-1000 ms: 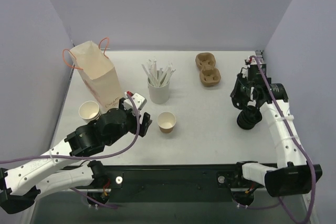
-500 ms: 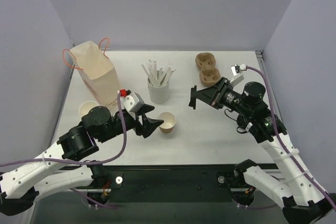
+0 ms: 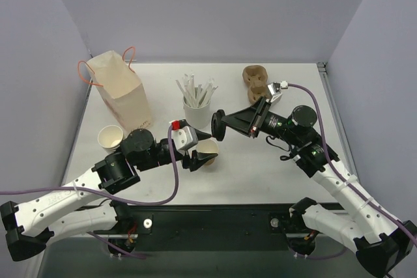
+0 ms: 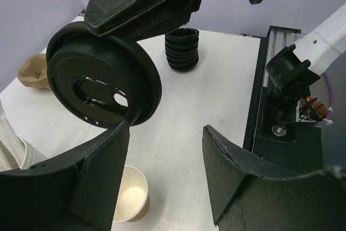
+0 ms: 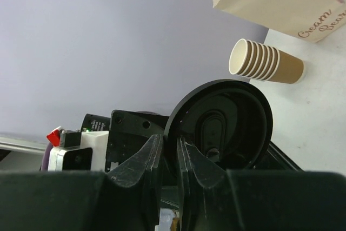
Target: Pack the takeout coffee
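The left arm is raised, stretched from the near-left corner of the white table toward the white cylindrical holder of thin white sticks, with its wrist pointing right. The left gripper is hanging just in front of that holder. Its black wedge-shaped jaws are standing apart, gripping nothing. The small brown kraft paper cup, lidless and pale inside, is standing upright on the table just in front of the holder, right below the jaws. No finger is touching its wall.

The right arm is bending up from the near-right corner, its forearm raised and its wrist pointing left toward the holder. The right gripper is pinching the rim of the round black plastic lid, clamped tight on it. It is holding the lid on edge in the air just right of the holder, above the cup and apart from it. The lid is showing as glossy and moulded, with a raised rim and an oval sip recess.

A tan paper bag with orange cord handles is standing left of the holder. A nested stack of lidless brown paper cups is sitting to the holder's near left. A brown moulded-pulp cup carrier is lying to its far right. A ribbed stack of loose black lids is standing well to the holder's right.
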You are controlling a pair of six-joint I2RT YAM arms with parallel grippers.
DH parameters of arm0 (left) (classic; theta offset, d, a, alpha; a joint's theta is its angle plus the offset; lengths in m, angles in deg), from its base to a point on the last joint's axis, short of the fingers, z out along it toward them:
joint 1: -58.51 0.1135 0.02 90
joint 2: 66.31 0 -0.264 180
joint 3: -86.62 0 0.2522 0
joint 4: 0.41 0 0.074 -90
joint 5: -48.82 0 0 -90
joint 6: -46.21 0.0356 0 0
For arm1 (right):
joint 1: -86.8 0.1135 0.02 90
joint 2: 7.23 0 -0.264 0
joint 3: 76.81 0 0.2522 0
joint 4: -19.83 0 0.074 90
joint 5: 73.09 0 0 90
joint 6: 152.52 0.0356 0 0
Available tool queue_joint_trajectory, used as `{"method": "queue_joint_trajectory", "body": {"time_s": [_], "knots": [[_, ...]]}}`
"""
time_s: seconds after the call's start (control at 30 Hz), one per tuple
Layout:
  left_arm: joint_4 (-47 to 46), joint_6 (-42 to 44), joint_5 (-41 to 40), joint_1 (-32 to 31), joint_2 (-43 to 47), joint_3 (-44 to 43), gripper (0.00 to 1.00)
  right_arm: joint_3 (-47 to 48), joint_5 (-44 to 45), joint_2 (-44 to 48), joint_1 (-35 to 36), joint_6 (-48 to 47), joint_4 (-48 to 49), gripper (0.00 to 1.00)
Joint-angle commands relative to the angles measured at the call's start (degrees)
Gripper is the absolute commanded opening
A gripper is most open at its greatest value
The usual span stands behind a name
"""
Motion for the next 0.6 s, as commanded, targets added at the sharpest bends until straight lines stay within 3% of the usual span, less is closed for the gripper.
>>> {"method": "queue_joint_trajectory", "body": {"time_s": [0.0, 0.57], "knots": [[-5.58, 3.26, 2.31, -0.06, 0.76, 0.16, 0.65, -0.88, -2.95, -0.44, 1.16, 3.93, 9.48, 0.08], [-10.33, 5.98, 0.11, -0.06, 2.78, 4.38, 0.54, -3.07, -4.36, -0.52, 2.13, 5.78, 13.8, 0.08]]}}
